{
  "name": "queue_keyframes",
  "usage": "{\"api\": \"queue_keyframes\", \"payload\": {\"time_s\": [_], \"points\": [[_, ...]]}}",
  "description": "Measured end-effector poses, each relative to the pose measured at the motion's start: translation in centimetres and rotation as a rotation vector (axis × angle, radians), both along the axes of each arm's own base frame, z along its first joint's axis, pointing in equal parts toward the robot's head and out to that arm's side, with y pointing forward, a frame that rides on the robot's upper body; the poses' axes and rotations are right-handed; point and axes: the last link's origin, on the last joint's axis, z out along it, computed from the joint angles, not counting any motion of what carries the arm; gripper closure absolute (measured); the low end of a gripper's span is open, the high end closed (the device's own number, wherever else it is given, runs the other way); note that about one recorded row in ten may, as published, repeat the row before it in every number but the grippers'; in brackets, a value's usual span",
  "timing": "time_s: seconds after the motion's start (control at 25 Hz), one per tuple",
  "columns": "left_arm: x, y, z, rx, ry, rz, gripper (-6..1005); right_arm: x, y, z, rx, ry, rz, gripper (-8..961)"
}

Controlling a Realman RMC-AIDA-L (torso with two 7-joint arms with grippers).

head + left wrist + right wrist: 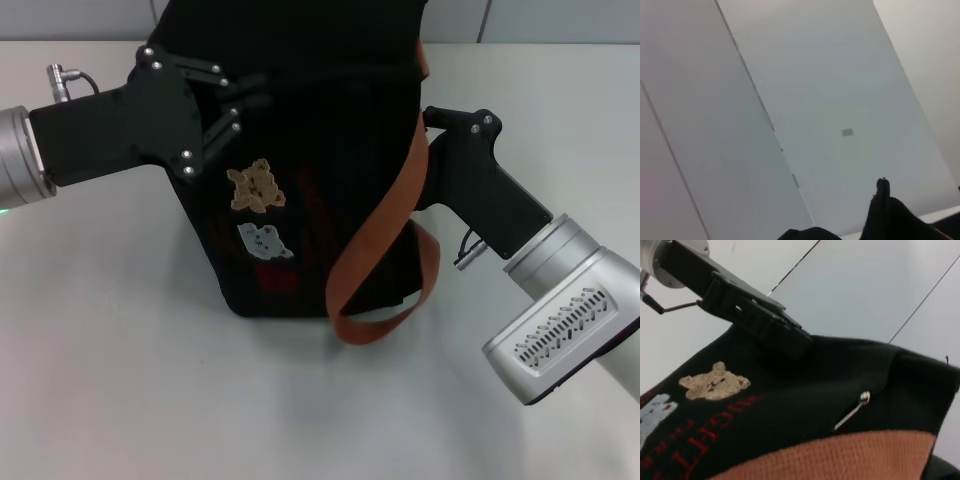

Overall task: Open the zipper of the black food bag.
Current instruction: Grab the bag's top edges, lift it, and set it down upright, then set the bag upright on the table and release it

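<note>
The black food bag (300, 180) stands mid table. Left gripper (238, 108) is pressed on its upper side, pinching the fabric. Right gripper (432, 118) is at the other side; fingers I cannot tell. Zipper (852, 412) looks closed, pull tab free, so opening is not started yet.

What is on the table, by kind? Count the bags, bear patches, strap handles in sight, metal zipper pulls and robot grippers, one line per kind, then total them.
Black food bag: 1
Bear patches: 2, tan and pale blue-white
Brown-orange strap handles in sight: 1
Silver metal zipper pulls: 1
Grippers: 2, left gripper and right gripper, both at the bag's upper sides
Total: 7
</note>
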Motion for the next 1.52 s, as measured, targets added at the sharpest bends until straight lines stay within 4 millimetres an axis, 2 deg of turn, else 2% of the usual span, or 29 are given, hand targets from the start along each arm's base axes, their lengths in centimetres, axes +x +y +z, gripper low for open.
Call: {"api": "queue_keyframes", "payload": {"time_s": [0.44, 0.6, 1.0, 1.12, 1.28, 1.36, 1.4, 1.44, 1.52], "points": [[-2.1, -0.7, 1.3, 0.102, -0.076, 0.084, 932, 1.0, 0.3, -0.3, -0.014, -0.056, -0.035, 954], [-3.7, -1.2, 2.1, 0.157, -0.095, 0.147, 933, 1.9, 0.2, -0.2, -0.008, -0.077, -0.057, 953], [-6.8, -3.0, 2.6, 0.206, -0.118, 0.270, 935, 3.4, 0.8, 0.9, -0.021, -0.055, -0.112, 952], [-8.1, -4.2, 2.2, 0.203, -0.127, 0.321, 936, 3.5, 1.1, 1.1, -0.030, -0.037, -0.122, 952], [-8.7, -5.0, 1.4, 0.198, -0.141, 0.348, 935, 3.3, 1.4, 1.3, -0.048, -0.007, -0.125, 946], [-9.0, -5.5, 0.6, 0.196, -0.150, 0.362, 924, 3.0, 1.7, 1.5, -0.058, 0.026, -0.128, 937], [-9.3, -6.1, -0.6, 0.198, -0.164, 0.381, 919, 2.8, 1.8, 1.6, -0.064, 0.050, -0.130, 933], [-9.3, -6.1, -0.6, 0.198, -0.164, 0.381, 913, 2.7, 1.8, 1.9, -0.066, 0.077, -0.132, 929], [-9.4, -6.6, -2.5, 0.215, -0.186, 0.414, 903, 2.5, 2.0, 3.1, -0.062, 0.187, -0.132, 920]]}}
